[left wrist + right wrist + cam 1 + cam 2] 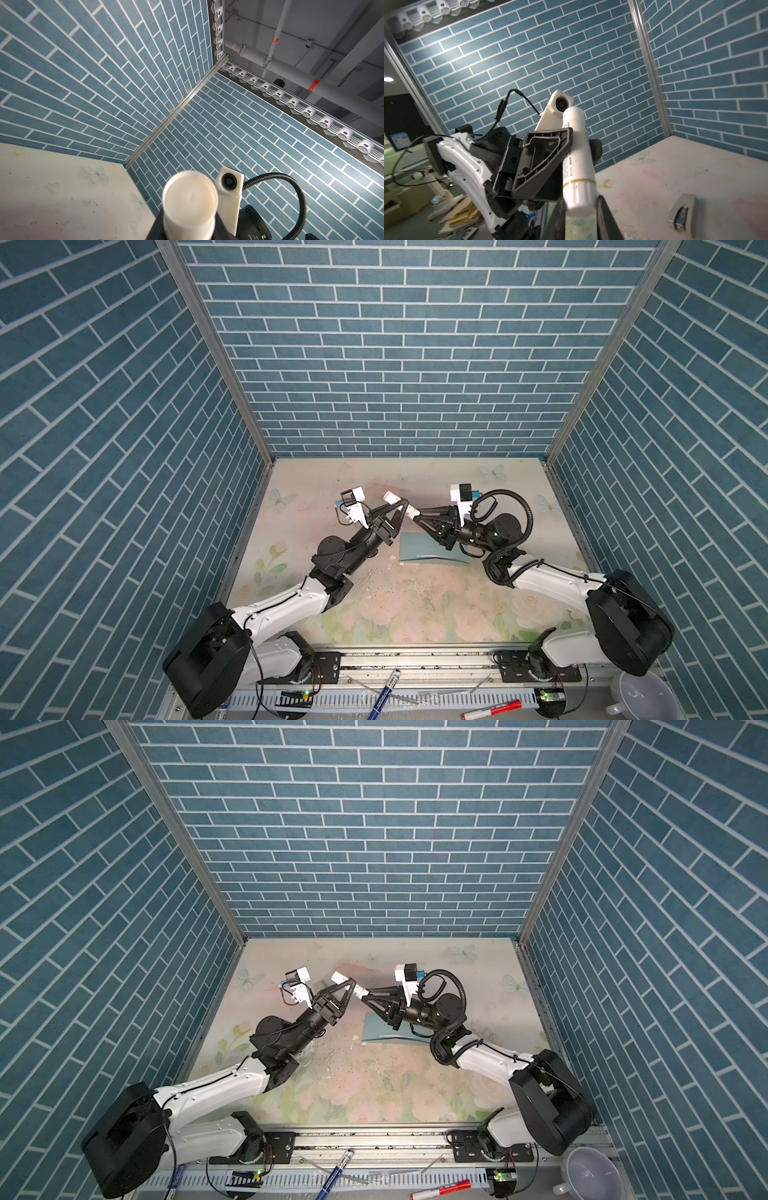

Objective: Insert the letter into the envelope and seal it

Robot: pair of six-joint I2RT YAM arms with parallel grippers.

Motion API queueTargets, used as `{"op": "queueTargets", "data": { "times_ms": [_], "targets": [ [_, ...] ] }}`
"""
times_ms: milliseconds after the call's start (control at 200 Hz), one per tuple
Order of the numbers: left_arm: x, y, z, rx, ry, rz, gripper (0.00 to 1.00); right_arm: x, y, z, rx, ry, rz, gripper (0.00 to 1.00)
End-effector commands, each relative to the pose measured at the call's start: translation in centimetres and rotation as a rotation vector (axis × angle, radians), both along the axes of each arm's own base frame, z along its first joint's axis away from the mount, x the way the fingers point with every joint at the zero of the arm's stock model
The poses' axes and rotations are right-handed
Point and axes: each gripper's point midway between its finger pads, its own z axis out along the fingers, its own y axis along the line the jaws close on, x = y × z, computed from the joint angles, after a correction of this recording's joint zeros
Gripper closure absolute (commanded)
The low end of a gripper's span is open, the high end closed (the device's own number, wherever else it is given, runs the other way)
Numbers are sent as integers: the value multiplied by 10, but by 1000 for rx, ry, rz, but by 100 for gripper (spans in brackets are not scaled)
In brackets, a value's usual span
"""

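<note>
1. Left gripper (400, 506): closed on the body of the glue stick (390, 496), fingers narrow. In the right wrist view, one finger (542, 158) presses flat against the tube side.

2. Right gripper (417, 516): closed on the other end of the same glue stick. In the right wrist view, its jaws clamp the cap (579, 197) from both sides.

3. Glue stick: held in the air between the two grippers, tilted, clear of the table (415, 605). Both top views show the far end rising past the left gripper (351, 984). The left wrist view shows the round end face (190, 199).

4. Envelope (428, 547): lies on the table at mid-depth, right of centre, just below the right gripper (365, 996), which hides part of it. The near edge (386, 1039) is slightly raised and curled. Neither gripper touches it
</note>
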Motion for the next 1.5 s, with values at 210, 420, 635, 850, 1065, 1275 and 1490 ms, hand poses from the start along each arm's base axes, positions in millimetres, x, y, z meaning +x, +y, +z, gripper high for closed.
{"op": "queueTargets", "data": {
  "times_ms": [210,420,635,850,1065,1275,1490],
  "targets": [
    [0,-8,-16,75,17,-15,100,-2,-10,47,135,-5,49,86],
    [7,-2,-19,67,95,19,100,-5,-30,26,-10,-344,-247,30],
    [9,2,-18,77,147,39,100,-10,-31,-8,-343,-817,-542,20],
    [11,4,-20,76,181,50,100,-7,-20,-20,-441,-1003,-688,31],
    [12,3,-23,68,199,46,100,-9,2,-20,-440,-1091,-763,44],
    [10,2,-21,70,215,32,100,-5,7,-15,-406,-1089,-830,58],
    [11,1,-20,64,220,28,100,-3,9,-18,-400,-1067,-842,64]
  ]
}}
